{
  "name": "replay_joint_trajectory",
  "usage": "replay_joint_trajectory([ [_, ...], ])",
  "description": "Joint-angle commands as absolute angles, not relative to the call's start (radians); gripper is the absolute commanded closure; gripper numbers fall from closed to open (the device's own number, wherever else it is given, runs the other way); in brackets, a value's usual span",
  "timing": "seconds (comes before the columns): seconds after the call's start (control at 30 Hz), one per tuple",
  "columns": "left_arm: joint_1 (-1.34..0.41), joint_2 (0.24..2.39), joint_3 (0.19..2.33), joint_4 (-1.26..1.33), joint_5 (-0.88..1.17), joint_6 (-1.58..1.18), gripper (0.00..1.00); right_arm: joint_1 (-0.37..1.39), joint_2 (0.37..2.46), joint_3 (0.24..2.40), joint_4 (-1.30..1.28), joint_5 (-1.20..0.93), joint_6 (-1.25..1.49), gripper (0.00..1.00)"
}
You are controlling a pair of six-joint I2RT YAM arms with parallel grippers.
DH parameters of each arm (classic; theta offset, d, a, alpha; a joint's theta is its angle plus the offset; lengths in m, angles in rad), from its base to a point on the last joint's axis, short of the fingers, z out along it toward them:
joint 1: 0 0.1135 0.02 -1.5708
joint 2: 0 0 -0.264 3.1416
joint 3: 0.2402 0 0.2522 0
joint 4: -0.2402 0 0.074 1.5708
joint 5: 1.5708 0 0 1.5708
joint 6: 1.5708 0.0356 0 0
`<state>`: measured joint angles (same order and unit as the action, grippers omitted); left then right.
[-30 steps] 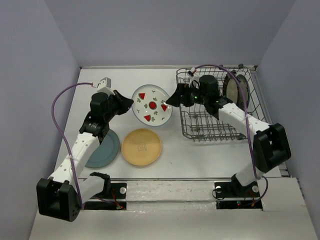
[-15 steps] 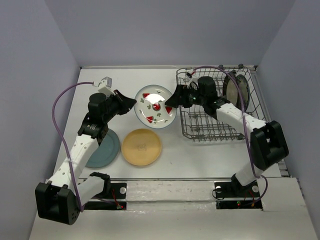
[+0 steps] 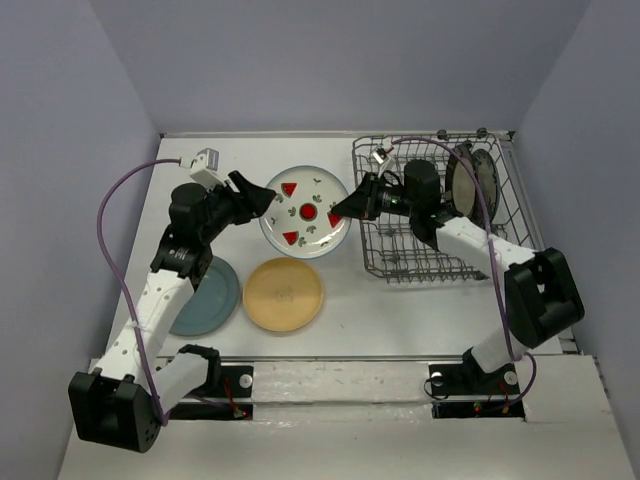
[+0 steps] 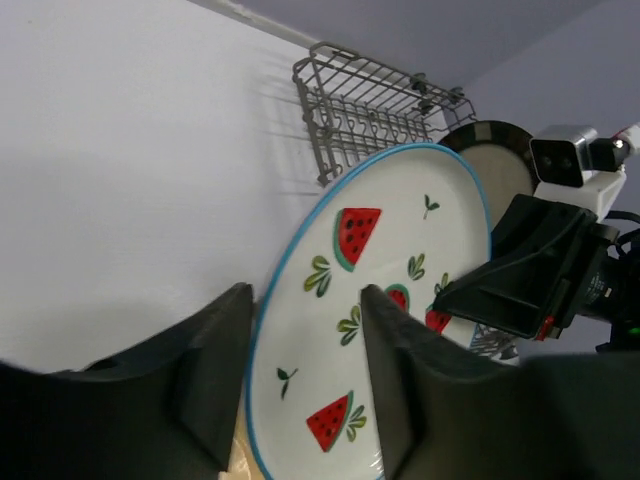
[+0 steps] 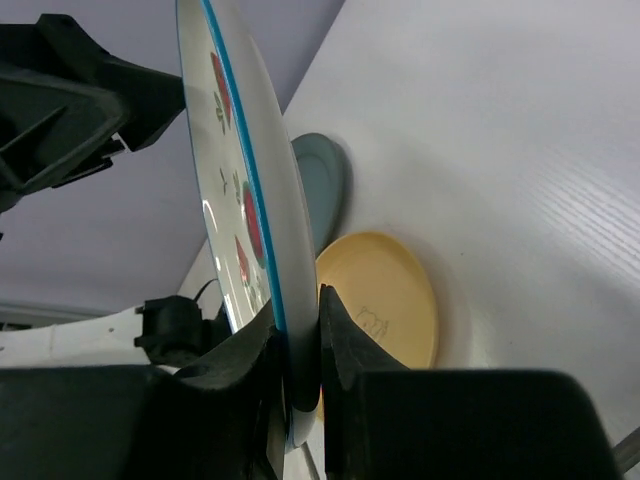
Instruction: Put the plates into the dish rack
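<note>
Glossy glazed ceramic on the watermelon plate (image 3: 306, 212), smooth white face catching a soft sheen, thin blue rim nipped between the matt black plastic fingers of the right claw (image 3: 338, 210), same dull black plastic on the left claw (image 3: 265, 195) at the opposite rim. Just behind the right claw, bare grey metal wire on the dish rack (image 3: 430, 255), faintly shiny, around a duller dark-rimmed cream plate (image 3: 467, 178). Down below both claws, smooth satin finish on the yellow plate (image 3: 284, 293) and the teal plate (image 3: 212, 300), over a matt white table (image 3: 400, 310) with a fine lined grain.
</note>
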<state>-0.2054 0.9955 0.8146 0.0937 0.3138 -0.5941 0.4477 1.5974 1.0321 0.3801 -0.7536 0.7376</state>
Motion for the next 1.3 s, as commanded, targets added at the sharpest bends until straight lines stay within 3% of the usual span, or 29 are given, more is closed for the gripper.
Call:
replay_joint_trajectory([
  [0.0,-0.232,0.954,0.896,0.163,0.413,-0.553,0.27,0.471,1.454,1.060,0.332,-0.594,0.640,0.93],
  [0.03,-0.232,0.953,0.896,0.147,0.410,-0.537,0.13,0.471,1.428,1.071,0.281,-0.492,0.608,0.93],
  [0.13,-0.232,0.937,0.903,0.089,0.396,-0.471,0.01,0.471,1.335,1.138,0.085,-0.257,0.450,0.93],
  [0.37,-0.232,0.858,0.865,0.002,0.315,-0.333,0.01,0.448,1.220,1.253,-0.196,0.213,0.223,0.93],
  [0.6,-0.276,0.782,0.755,-0.047,0.224,-0.244,0.01,0.439,1.244,1.318,-0.267,0.653,0.037,0.93],
  [0.87,-0.359,0.744,0.765,-0.077,0.144,-0.206,0.01,0.398,1.322,1.345,-0.270,0.802,-0.098,0.93],
  [1.27,-0.399,0.729,0.765,-0.080,0.120,-0.196,0.01,0.301,1.433,1.335,-0.258,0.718,-0.069,0.93],
])
